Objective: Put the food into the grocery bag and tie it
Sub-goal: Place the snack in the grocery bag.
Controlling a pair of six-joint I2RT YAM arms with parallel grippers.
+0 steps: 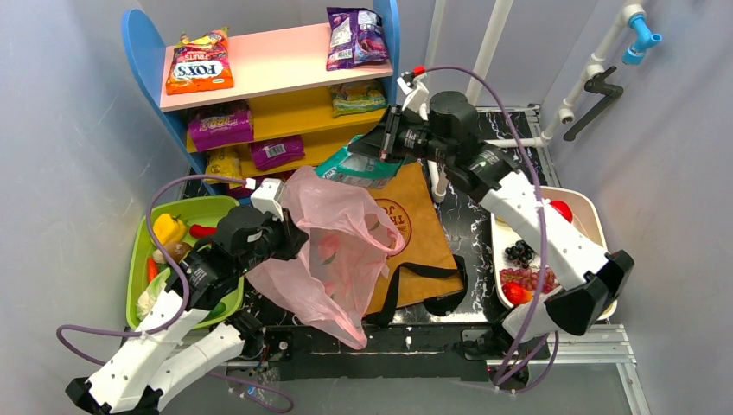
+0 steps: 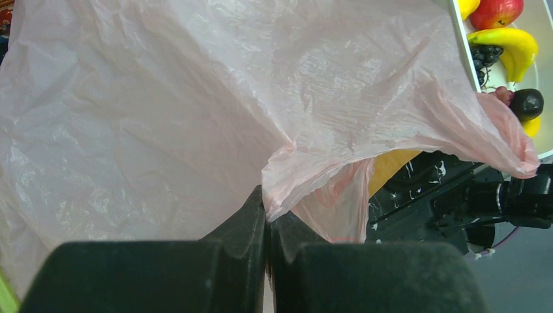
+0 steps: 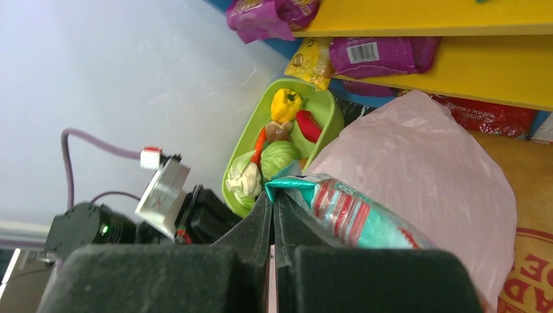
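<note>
Close against our lens, the left gripper (image 2: 266,212) has its fingers pressed together on a fold of the pink bag (image 2: 163,111), which we see draped partly over the brown paper bag (image 1: 425,226). Our right gripper (image 3: 274,205) pinches the corner of a teal snack packet (image 3: 355,218) just above the pink bag's far edge, with the green tray (image 3: 324,107) of vegetables (image 3: 277,160) beyond.

the grocery bag (image 1: 337,259) is thin, crinkled, translucent pink plastic film. the teal snack packet (image 1: 367,171) is glossy printed wrap. the brown bag (image 1: 425,220) looks like matt, stiff paper with black cloth-like straps (image 1: 430,271). the green tray (image 1: 203,207) is smooth plastic.
</note>
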